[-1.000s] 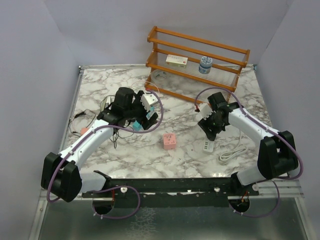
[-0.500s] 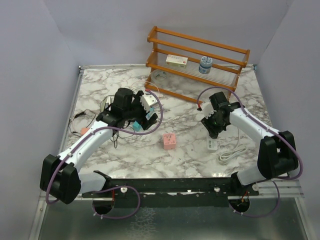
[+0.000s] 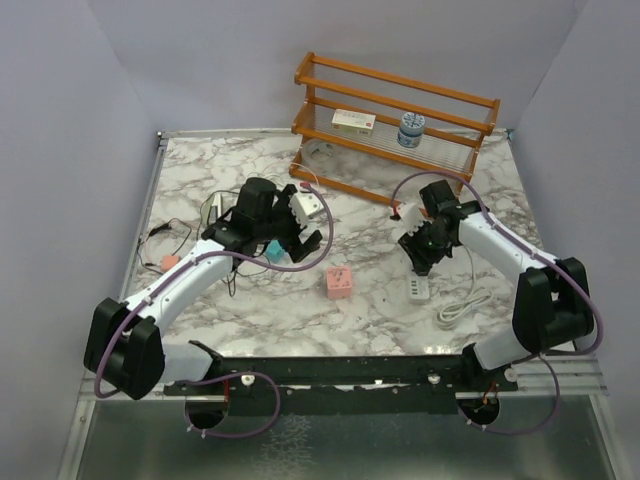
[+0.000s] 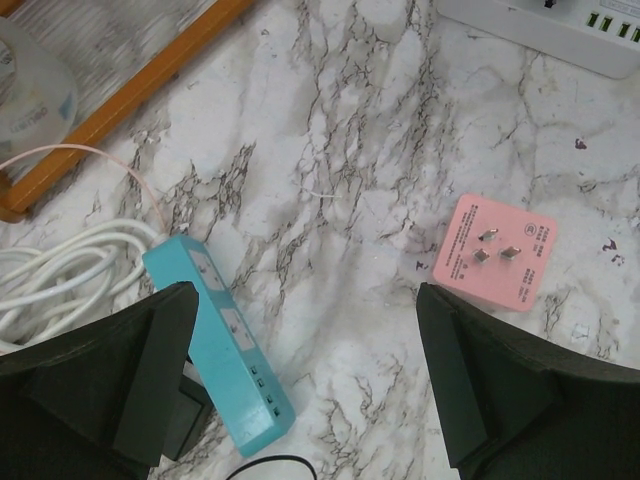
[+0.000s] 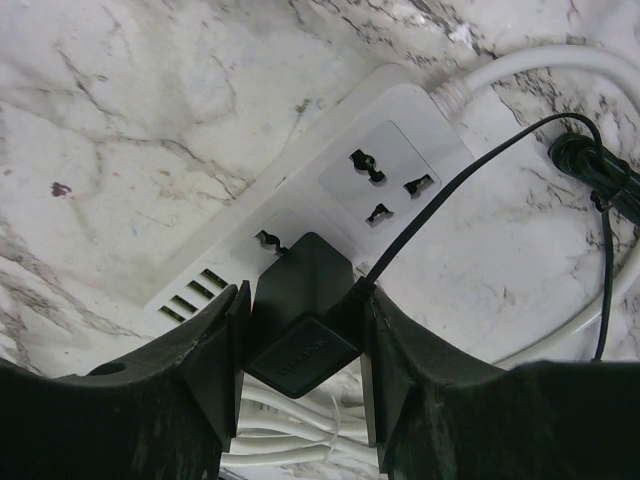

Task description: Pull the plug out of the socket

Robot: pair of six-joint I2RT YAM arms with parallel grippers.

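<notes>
Black plug (image 5: 303,285) is gripped by the right pincer (image 5: 303,330) over the white socket (image 5: 390,170).

Pink adapter (image 4: 494,250), teal power strip (image 4: 226,340), wooden rack (image 3: 400,79)

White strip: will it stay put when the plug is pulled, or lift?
Likely lifts or slides: the strip looks like light plastic lying loose on smooth marble, with only the right gripper at it, closed on the plug. Its thick white cord looks stiff and may tug it sideways.
</notes>
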